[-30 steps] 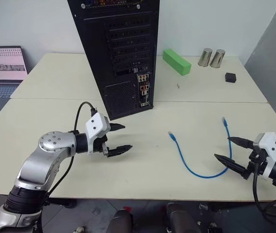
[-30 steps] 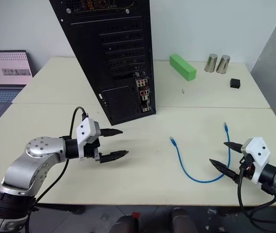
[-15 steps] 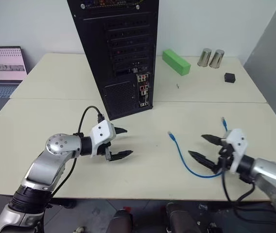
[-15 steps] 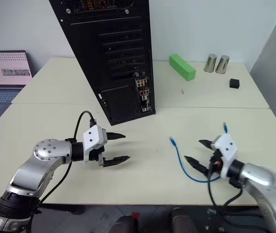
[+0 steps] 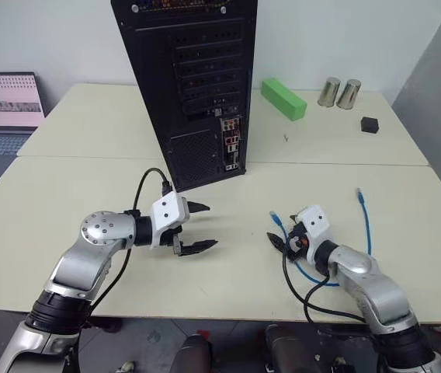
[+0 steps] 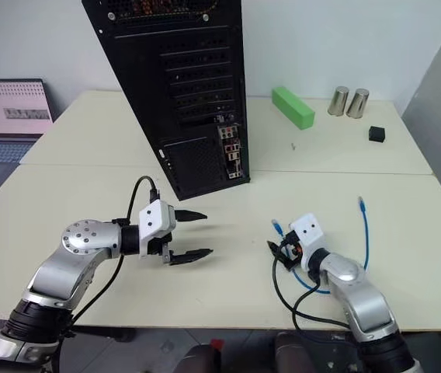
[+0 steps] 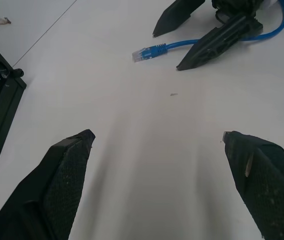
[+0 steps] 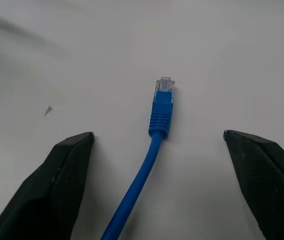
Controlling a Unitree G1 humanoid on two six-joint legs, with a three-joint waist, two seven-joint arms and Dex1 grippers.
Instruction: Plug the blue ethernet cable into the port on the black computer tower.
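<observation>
The black computer tower (image 5: 197, 78) stands at the table's middle back, rear face toward me. Its narrow connector strip (image 5: 230, 144) holds the port, too small to pick out. The blue ethernet cable (image 5: 366, 225) lies in a U on the table at the right. Its near plug (image 8: 161, 97) lies flat between the fingers of my right gripper (image 5: 276, 231), which is open and straddles it without touching. My left gripper (image 5: 211, 225) hovers open and empty in front of the tower, pointing toward the plug (image 7: 143, 52).
A grey laptop (image 5: 3, 109) sits at the far left. Behind the cable at the back right are a green block (image 5: 283, 99), two metal cans (image 5: 338, 92) and a small black cube (image 5: 369, 123). A seam (image 5: 345, 164) runs across the table.
My right gripper swept left and forward from the table's front right edge to the cable's near plug. The left gripper has stayed about where it was.
</observation>
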